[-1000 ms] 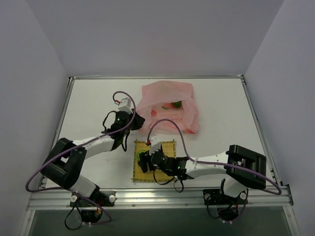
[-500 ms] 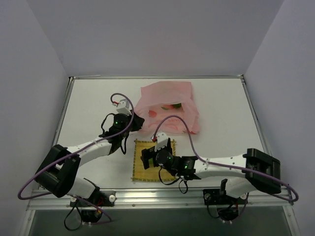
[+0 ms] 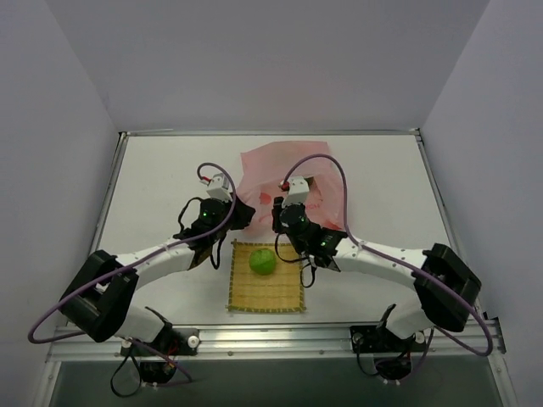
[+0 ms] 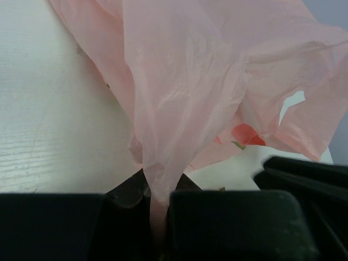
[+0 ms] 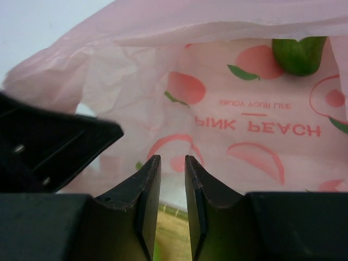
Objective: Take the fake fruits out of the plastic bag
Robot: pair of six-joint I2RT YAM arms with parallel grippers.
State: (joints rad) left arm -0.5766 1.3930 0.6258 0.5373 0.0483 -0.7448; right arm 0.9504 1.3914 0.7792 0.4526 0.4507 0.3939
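Note:
A round green fake fruit (image 3: 263, 261) lies alone on the yellow bamboo mat (image 3: 288, 292). The pink plastic bag (image 3: 271, 165) lies behind the mat. My left gripper (image 3: 240, 214) is shut on a pinched strip of the bag's edge, seen up close in the left wrist view (image 4: 157, 185), where the bag (image 4: 190, 81) rises from it. My right gripper (image 3: 280, 212) hovers at the bag's mouth, above the mat's far edge. In the right wrist view (image 5: 172, 163) its jaws stand narrowly apart and empty. A green fruit (image 5: 298, 54) lies inside the bag (image 5: 244, 125). No other fruit shows.
The white table (image 3: 153, 178) is walled at the back and both sides, with a metal rail (image 3: 271, 339) along the near edge. The left gripper's black body (image 5: 49, 147) sits close to the left of my right fingers.
My right gripper left the mat and moved away to the bag's mouth. The round green fruit now lies uncovered on the mat. My left gripper kept its hold on the bag.

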